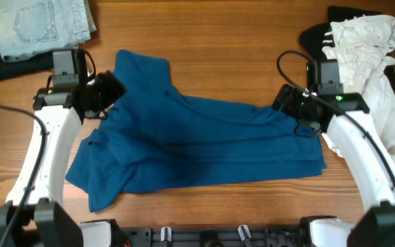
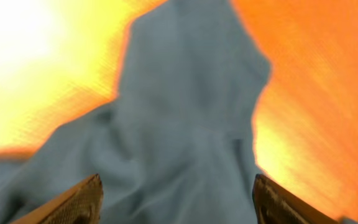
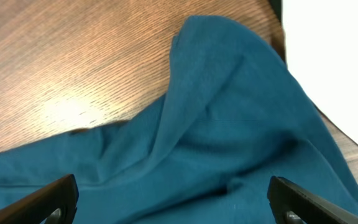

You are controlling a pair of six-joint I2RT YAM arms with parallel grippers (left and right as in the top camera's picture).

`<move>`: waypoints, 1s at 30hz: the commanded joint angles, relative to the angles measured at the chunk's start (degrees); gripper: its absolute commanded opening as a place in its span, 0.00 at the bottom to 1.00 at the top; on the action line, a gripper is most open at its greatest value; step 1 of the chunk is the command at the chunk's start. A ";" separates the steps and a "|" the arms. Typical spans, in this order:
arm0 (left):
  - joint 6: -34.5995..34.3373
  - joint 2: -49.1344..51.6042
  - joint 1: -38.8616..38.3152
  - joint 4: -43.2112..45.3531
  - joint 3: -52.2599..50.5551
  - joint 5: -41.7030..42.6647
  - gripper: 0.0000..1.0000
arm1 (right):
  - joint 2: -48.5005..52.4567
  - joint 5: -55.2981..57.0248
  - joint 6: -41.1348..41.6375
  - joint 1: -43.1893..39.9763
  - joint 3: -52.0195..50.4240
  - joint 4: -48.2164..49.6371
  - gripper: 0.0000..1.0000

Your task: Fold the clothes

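The clothes point(image 1: 190, 144), a dark blue T-shirt, lie rumpled and partly folded across the middle of the wooden table. My left gripper point(image 1: 108, 92) hovers over the shirt's upper left part, jaws wide apart with only cloth point(image 2: 185, 137) beneath them. At the shirt's right edge my right gripper point(image 1: 290, 103) is open too, and the blue cloth point(image 3: 216, 137) lies well below its fingertips. Neither gripper holds anything.
Pale blue denim point(image 1: 43, 24) on a dark cloth sits at the back left corner. A crumpled white garment point(image 1: 369, 55) over black fabric lies at the back right, close to my right arm. Bare wood point(image 1: 238, 48) shows behind the shirt.
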 commanded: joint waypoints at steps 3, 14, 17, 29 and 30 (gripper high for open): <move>7.43 10.16 0.44 8.09 5.11 6.91 0.83 | 9.55 -7.78 -6.34 -3.91 8.11 0.35 0.99; 19.32 32.09 0.55 20.74 23.74 2.58 0.78 | 12.31 -7.52 -10.58 -4.26 9.16 0.28 1.00; 19.43 34.88 0.79 22.93 23.76 2.58 0.76 | 12.31 -7.52 -10.58 -4.26 9.16 -0.52 0.99; 22.10 41.55 1.49 25.14 23.74 3.28 0.75 | 12.31 -7.58 -10.36 -4.20 9.05 -3.43 0.99; 22.12 41.75 1.44 25.38 23.74 3.37 0.73 | 12.31 -7.78 -10.25 -4.20 9.05 -3.58 0.99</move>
